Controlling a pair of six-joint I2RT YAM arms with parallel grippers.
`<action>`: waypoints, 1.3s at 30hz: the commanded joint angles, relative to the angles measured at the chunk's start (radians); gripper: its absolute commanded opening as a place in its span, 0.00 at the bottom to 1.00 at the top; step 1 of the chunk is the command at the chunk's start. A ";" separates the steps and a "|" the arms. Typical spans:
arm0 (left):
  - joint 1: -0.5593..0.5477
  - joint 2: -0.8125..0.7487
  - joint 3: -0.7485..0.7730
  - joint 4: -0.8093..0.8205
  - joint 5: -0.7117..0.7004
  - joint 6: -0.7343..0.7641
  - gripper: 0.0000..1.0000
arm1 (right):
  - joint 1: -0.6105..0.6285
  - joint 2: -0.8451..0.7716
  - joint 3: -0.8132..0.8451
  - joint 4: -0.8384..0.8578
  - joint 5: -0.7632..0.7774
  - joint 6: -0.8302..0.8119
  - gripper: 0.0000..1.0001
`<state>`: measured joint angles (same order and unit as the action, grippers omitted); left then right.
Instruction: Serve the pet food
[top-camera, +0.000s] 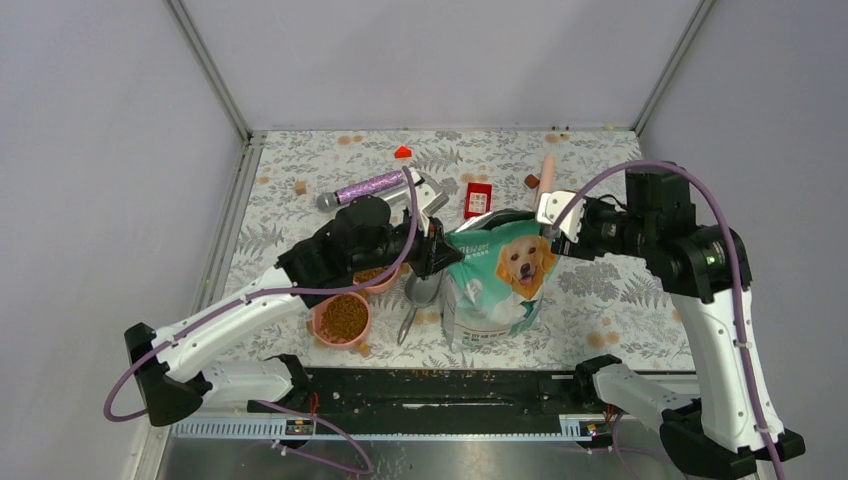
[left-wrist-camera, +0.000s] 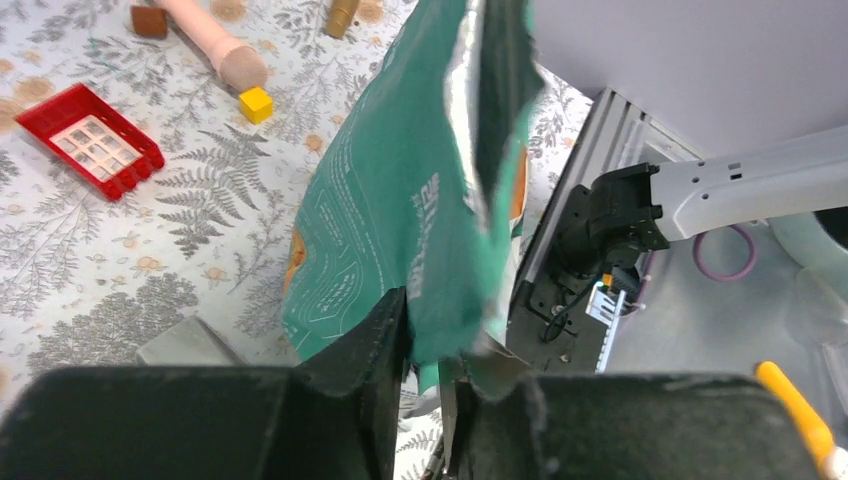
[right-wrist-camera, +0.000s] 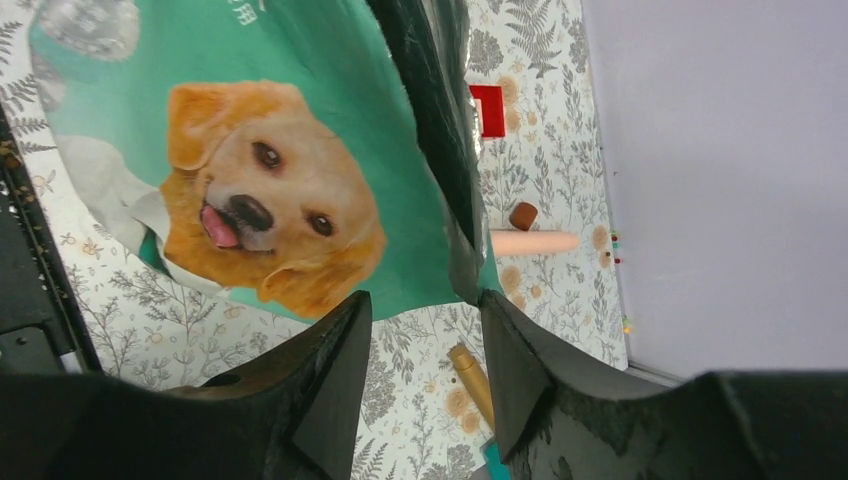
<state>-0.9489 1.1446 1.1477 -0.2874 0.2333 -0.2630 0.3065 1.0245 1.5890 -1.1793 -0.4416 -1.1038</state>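
Pet food (top-camera: 345, 317): brown kibble fills a pink bowl (top-camera: 317, 322) on the counter (top-camera: 270, 215), near-left of ctr. More kibble shows in a 2nd pink bowl (top-camera: 386, 286) just behind it, partly hidden under the L arm. Teal-green pouch (top-camera: 495, 285) w/ golden-retriever print stands at ctr, to the R of both bowls, top open, silver lining visible. L gripper (left-wrist-camera: 437, 350): jaws pressed onto the pouch's upper L edge, film pinched btwn them. R gripper (right-wrist-camera: 425, 300): jaws spread, one finger either side of the pouch's upper R corner, not closed on it. Metal scoop (top-camera: 420, 293) lies btwn bowls and pouch. Far part of counter: red basket (left-wrist-camera: 90, 140), yellow block (left-wrist-camera: 256, 104), pink cylinder (right-wrist-camera: 535, 242), brown block (right-wrist-camera: 523, 215) and glittery purple microphone (top-camera: 365, 187), all apart from the pouch.
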 joint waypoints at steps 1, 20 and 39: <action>0.006 -0.046 0.083 0.025 -0.027 0.054 0.26 | -0.004 0.048 0.007 0.051 0.048 0.013 0.52; 0.035 0.094 0.191 -0.073 -0.001 0.345 0.61 | -0.004 0.019 -0.079 0.276 0.081 0.155 0.90; 0.037 0.074 0.211 -0.139 0.261 0.571 0.47 | -0.004 0.073 0.006 -0.037 -0.054 -0.077 0.85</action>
<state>-0.9161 1.2083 1.3037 -0.4038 0.4431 0.2195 0.3065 1.0801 1.5433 -1.1427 -0.4591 -1.1034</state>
